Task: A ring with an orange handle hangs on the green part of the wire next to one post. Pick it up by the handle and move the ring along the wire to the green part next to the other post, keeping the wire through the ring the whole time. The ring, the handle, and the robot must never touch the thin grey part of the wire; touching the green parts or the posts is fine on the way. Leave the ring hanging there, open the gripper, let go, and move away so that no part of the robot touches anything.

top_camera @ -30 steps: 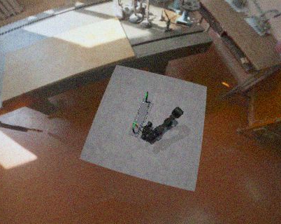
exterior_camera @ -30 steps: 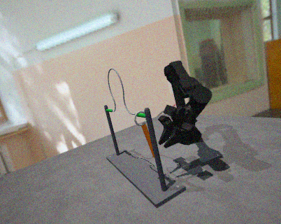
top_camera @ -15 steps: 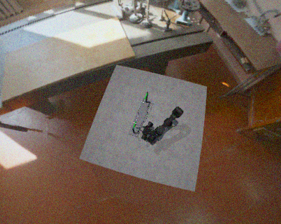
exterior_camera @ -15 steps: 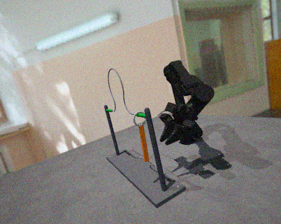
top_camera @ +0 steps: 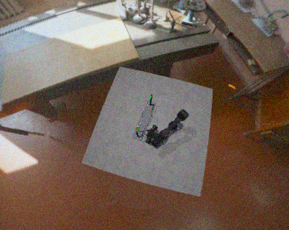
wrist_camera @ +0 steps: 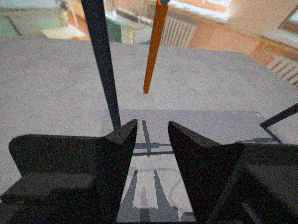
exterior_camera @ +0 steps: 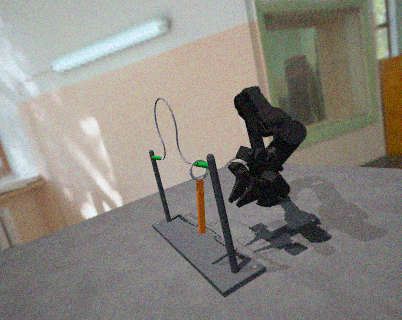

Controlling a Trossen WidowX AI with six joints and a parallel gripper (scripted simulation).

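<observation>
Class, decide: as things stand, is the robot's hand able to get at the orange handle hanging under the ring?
Probably yes: the open hand faces the orange handle with nothing between, though the dark post stands close alongside.

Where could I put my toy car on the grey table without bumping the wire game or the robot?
Room shows left of the far post and in front of the base plate, on the table. It is crowded between the near post, the hanging orange handle and the open gripper, and behind the arm.
</observation>
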